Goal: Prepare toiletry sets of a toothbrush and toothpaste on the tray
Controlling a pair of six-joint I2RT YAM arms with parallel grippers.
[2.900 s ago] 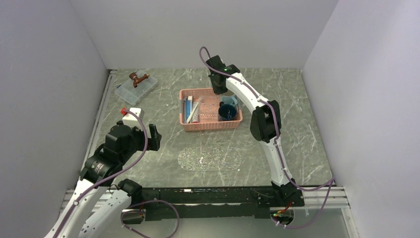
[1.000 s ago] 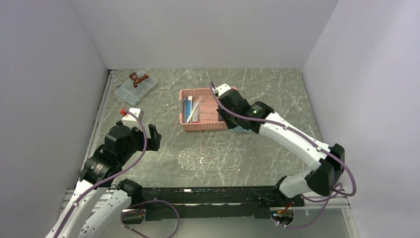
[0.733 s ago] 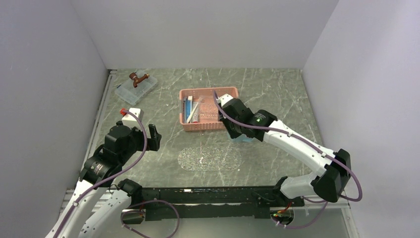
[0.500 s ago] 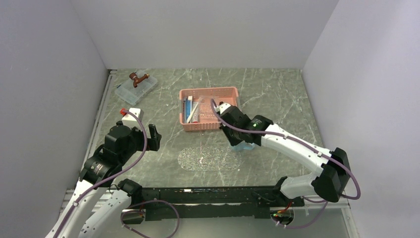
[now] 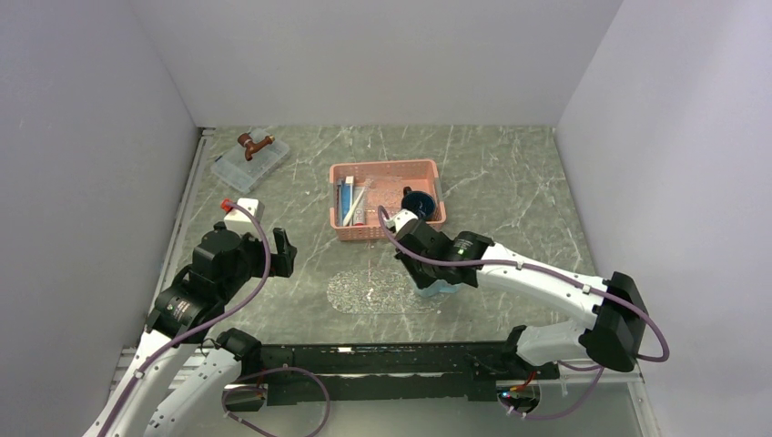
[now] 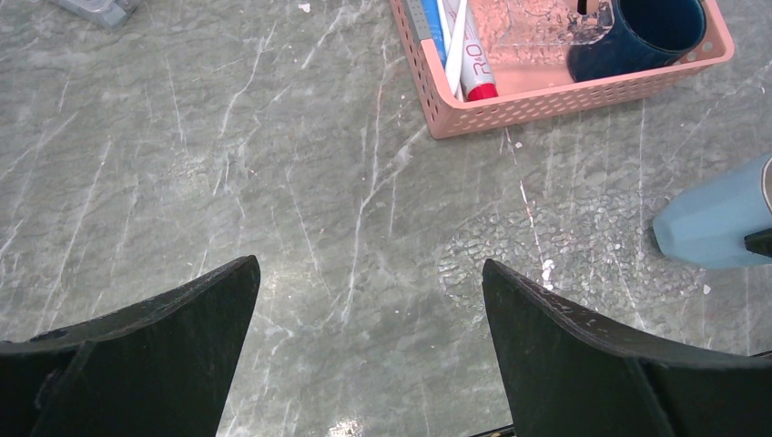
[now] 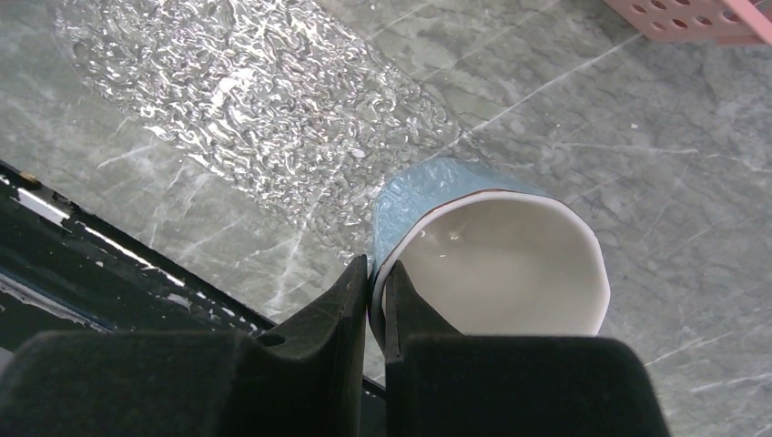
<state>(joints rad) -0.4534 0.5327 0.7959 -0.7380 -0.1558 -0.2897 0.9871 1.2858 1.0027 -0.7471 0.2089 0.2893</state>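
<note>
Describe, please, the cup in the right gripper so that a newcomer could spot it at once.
Find the clear oval tray near the front middle of the table. At its right end, the right gripper pinches the rim of a pale blue cup with a white inside. The other cup, a dark blue mug, sits in the pink basket.

Bright, even overhead light, soft shadows, all three views usable.
Top view a bit soft, small items grainy, pale walls slightly lilac; table (image 5: 510, 182) carries only faint diffuse shadows under the arms. Right wrist view: heavy sparkle glare over the tray (image 7: 246, 82), white inside of the light blue cup (image 7: 501, 264) near blown-out, right gripper (image 7: 375, 273) black and blurred along the bottom edge. Left wrist view sharp on the marble; left gripper (image 6: 366, 273) dark, underexposed, slightly soft; small glare spot low centre.
</note>
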